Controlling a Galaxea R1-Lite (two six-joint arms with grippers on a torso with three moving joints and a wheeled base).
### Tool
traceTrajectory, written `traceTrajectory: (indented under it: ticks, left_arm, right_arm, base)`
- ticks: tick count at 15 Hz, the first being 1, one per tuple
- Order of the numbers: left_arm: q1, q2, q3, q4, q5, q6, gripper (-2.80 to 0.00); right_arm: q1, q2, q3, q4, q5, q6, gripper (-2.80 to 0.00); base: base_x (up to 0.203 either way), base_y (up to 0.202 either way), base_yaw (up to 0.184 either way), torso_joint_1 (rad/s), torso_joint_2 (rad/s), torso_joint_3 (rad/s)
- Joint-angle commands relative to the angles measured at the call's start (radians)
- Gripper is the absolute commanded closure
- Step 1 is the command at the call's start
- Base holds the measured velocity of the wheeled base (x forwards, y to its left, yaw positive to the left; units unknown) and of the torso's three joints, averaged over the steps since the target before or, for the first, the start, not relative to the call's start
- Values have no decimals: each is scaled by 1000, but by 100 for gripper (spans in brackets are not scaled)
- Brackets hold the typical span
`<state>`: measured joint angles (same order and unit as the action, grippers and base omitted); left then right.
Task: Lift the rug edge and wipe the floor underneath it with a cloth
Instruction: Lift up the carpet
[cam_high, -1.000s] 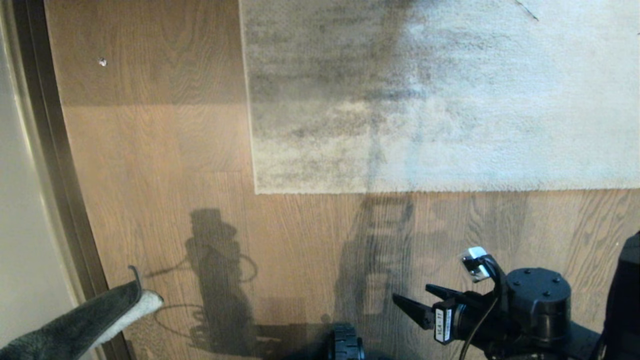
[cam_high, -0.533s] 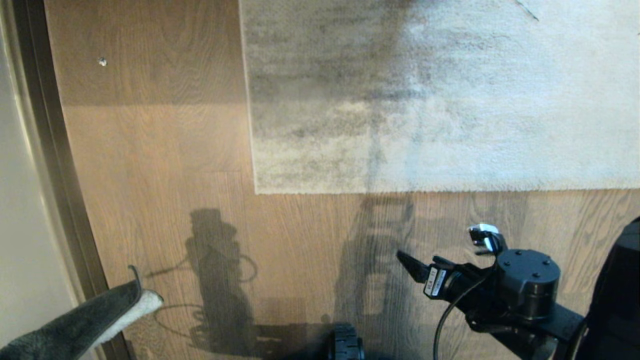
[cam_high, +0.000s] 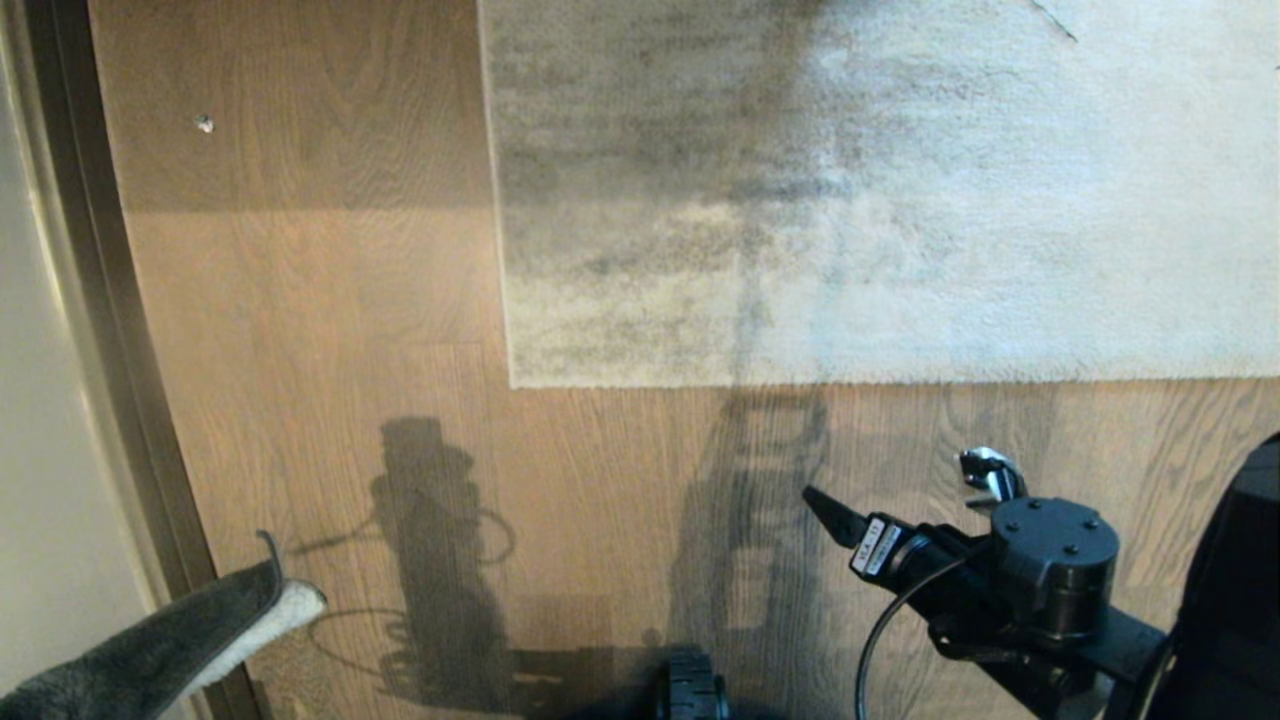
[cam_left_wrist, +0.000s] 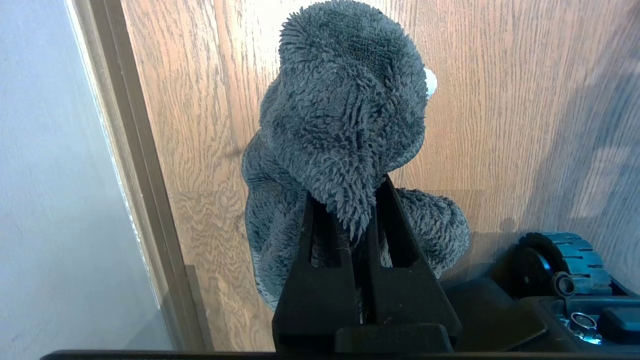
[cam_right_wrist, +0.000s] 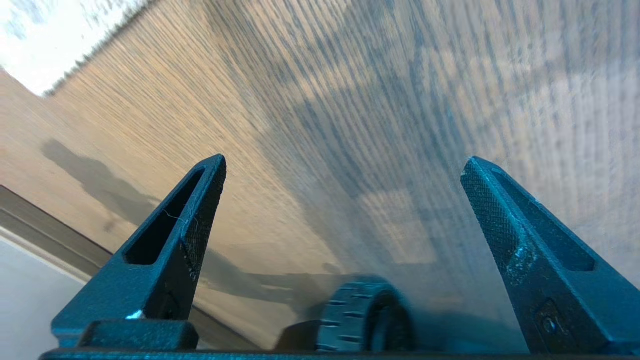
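Most of the head view taken up by the floor (cam_high: 330, 300), brown wood-grain planks crossed by dark shadows. Above and to the right, lying flat, the rug (cam_high: 860, 200), grey-beige with darker mottled streaks, cut off by the top and right borders so that only one corner shows. Running straight along the planks, the rug edge (cam_high: 860, 383), nowhere lifted; backing hidden. Down the left side, a dark baseboard strip (cam_high: 110, 330) with a pale wall (cam_high: 40, 450) beyond it, both cut off. At lower right, the right gripper (cam_right_wrist: 345, 170), above bare floor and short of the rug edge, its two black fingers (cam_right_wrist: 185, 220) spread wide with nothing between them; in the head view only one dark fingertip clear, the other hard to make out behind the wrist housing. In the lower left corner of the head view, the cloth (cam_high: 170, 650), fuzzy dark grey with a white underside, partly cut off by the border. In the left wrist view, the left gripper (cam_left_wrist: 350, 220) clamped tight on the cloth (cam_left_wrist: 345, 125), the bunched fabric swelling out past the fingertips and hiding the floor behind it, a sliver of white peeping at one side. At the bottom border, a small black ribbed wheel (cam_high: 690, 690), only partly in view. On the planks at upper left, a tiny pale speck (cam_high: 205, 124), too small to identify.
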<state>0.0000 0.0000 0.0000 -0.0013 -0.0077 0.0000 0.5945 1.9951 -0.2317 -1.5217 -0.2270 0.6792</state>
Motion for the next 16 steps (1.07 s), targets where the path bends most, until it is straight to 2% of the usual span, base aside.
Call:
traceTrajectory:
  ticks: [1,4,12,16]
  left_arm:
    - [0,0,0,0,0,0,0]
    - [0,0,0,0,0,0,0]
    - [0,0,0,0,0,0,0]
    - [0,0,0,0,0,0,0]
  right_arm:
    - [5,1,-5,-44,-2,22,-280]
    - [5,3,-6,-44,-2,76,-280]
    - [16,7,-55,-44,-75,129,-280]
    - [16,14,-57,-44,-83,145,-280]
  base:
    - [0,0,0,0,0,0]
    - [0,0,0,0,0,0]
    - [0,0,0,0,0,0]
    - [0,0,0,0,0,0]
